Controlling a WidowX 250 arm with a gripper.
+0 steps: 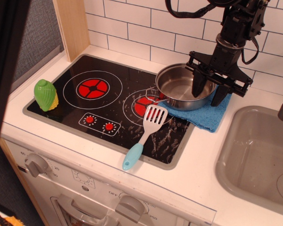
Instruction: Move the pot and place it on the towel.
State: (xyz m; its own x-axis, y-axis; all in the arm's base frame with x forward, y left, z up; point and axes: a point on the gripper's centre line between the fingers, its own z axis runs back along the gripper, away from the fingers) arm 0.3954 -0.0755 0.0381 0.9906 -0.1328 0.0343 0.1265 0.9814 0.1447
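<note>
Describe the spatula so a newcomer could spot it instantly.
Start at the black stovetop with its red rings. Near its front right corner, just in front of the blue towel carrying the steel pot, lies the spatula. It is the only long, flat thing there: a white slotted head and a light blue handle pointing at the front edge.

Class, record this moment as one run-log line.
gripper: open, astride pot rim | pot: on towel, overhanging left | step: releasing

Pot (183, 87) fills towel (203, 113) top; spatula (145, 135) just in front, tile wall close behind, sink (254, 160) side open
</note>
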